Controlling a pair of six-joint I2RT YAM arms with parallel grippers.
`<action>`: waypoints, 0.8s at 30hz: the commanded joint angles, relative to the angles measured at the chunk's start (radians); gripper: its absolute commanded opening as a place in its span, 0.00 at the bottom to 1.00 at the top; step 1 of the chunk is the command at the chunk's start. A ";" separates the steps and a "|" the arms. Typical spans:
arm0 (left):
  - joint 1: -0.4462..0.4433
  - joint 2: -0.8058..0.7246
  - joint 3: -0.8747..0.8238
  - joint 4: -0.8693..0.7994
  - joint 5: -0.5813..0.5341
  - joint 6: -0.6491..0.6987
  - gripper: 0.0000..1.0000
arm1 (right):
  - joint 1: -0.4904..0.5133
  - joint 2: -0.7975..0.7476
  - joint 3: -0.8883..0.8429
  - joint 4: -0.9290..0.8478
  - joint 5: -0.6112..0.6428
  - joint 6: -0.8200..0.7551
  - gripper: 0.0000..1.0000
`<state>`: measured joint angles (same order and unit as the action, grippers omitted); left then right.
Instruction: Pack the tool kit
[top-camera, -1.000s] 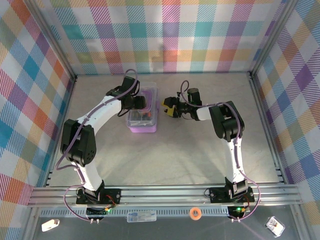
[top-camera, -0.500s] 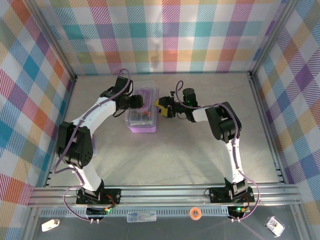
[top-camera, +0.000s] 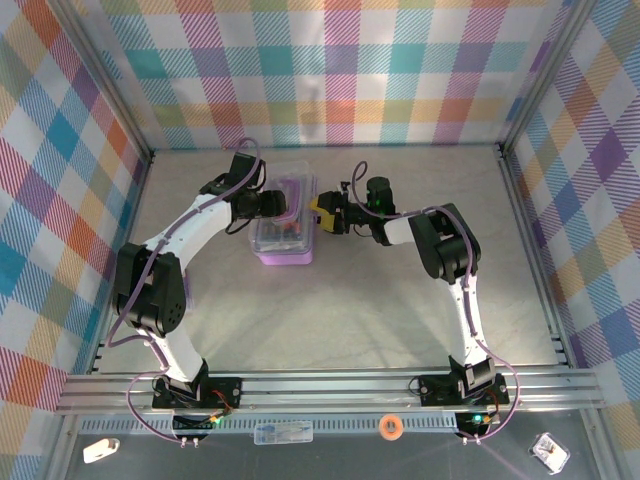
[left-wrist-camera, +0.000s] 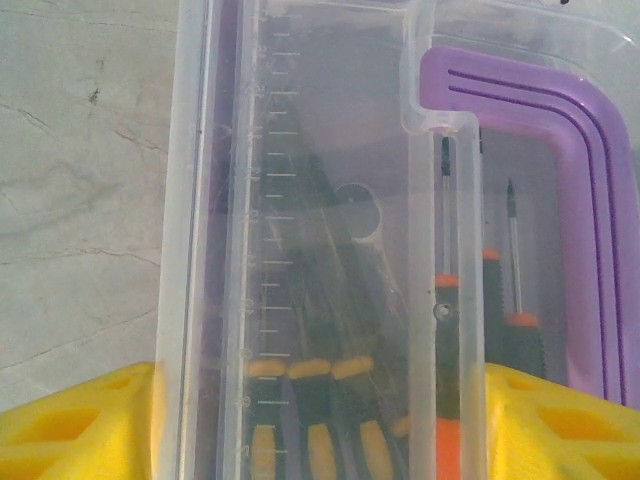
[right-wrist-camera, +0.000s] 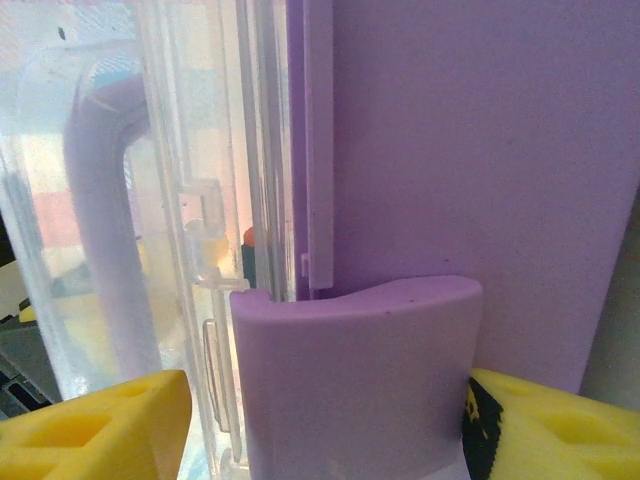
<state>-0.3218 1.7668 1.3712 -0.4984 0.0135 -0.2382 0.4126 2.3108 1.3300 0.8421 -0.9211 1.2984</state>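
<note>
Broadly, the grey table (top-camera: 400, 300) carries the lilac tool case (top-camera: 284, 254) in its far middle, with one arm at each long side.

The left gripper (top-camera: 274, 204) is at the case's left side. In its wrist view its yellow fingers (left-wrist-camera: 70, 425) press against the clear lid's outer left edge and the inner ridge by the handle, so it looks clenched on the lid. The right gripper (top-camera: 323, 213) is at the case's right side. Its fingers (right-wrist-camera: 90, 425) flank the purple latch (right-wrist-camera: 350, 380), but whether they actually pinch it cannot be told.

The case is probably light, thin-walled plastic, stiff enough to hold its shape but smooth and likely to skid on the table if pushed from one side only. The lid looks the most delicate part. It would flex and could crack under a hard squeeze, so a moderate grip on its rim seems wiser.

The purple handle (left-wrist-camera: 590, 200) is the sturdiest place to take hold of for carrying. The latch is small and likely needs a firm, square press to snap.

The thin screwdrivers (left-wrist-camera: 445, 330), with orange, black and yellow grips, lie inside under the lid. They are slender, and loose ones might roll or rattle.
</note>
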 joint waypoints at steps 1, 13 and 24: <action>-0.023 0.150 -0.099 -0.265 0.173 -0.040 0.25 | -0.001 -0.059 -0.016 0.084 -0.007 0.003 0.70; -0.023 0.146 -0.040 -0.372 0.075 -0.024 0.22 | -0.029 -0.004 0.014 0.107 -0.019 0.019 0.64; -0.028 0.152 -0.074 -0.365 0.066 -0.027 0.21 | -0.031 -0.011 0.047 -0.020 -0.014 -0.062 0.55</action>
<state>-0.3267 1.7939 1.4212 -0.5678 -0.0200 -0.2234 0.3908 2.3093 1.3403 0.8268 -0.9253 1.2854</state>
